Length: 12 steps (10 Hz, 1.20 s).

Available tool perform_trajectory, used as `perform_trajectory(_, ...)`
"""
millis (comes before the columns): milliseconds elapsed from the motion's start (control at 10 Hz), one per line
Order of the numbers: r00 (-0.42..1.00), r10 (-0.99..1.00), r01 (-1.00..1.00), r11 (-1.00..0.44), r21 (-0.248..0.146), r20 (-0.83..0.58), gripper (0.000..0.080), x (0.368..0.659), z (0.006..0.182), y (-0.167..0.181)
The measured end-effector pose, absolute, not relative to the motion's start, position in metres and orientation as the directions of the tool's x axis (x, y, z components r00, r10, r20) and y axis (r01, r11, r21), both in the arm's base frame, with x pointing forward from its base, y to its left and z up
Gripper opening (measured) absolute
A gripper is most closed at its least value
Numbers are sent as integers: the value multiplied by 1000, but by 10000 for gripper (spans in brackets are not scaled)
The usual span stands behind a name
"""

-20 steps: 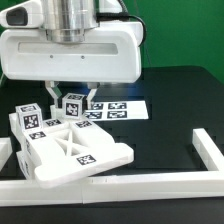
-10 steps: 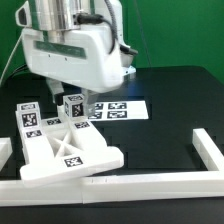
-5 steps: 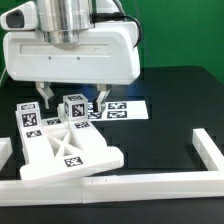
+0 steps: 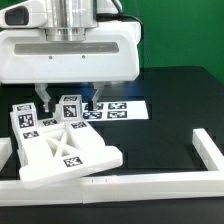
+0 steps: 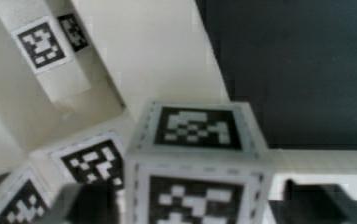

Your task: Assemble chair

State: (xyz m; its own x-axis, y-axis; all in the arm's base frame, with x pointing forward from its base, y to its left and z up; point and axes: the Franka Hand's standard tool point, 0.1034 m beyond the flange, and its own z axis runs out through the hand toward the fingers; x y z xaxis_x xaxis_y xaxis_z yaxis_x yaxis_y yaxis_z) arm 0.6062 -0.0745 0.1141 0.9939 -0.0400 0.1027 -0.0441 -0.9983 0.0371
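End effector spread open, one finger on each side of the small tagged cube, apparently not clamping it. Cube stands upright directly between the fingers, at the back edge of the slotted chair frame, which sits tilted on the black bench just below and in front. Marker board sits just behind the end effector.

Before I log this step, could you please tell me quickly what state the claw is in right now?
Claw: open, its fingers either side of the small matte-white tagged cube, gripping nothing.
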Motion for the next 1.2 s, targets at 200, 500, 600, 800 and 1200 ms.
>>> perform_trajectory(200,979,-175,-178,-984,22,107,285,606,114,-74)
perform_trajectory(500,890,-446,-447,-894,-7,99,285,606,114,-76)
perform_trajectory(600,826,-556,-557,-830,-21,93,285,606,113,-77)
perform_trajectory(800,669,-739,-737,-673,-56,76,285,606,113,-77)
perform_trajectory(1200,396,-918,-914,-396,-90,23,306,605,112,-75)
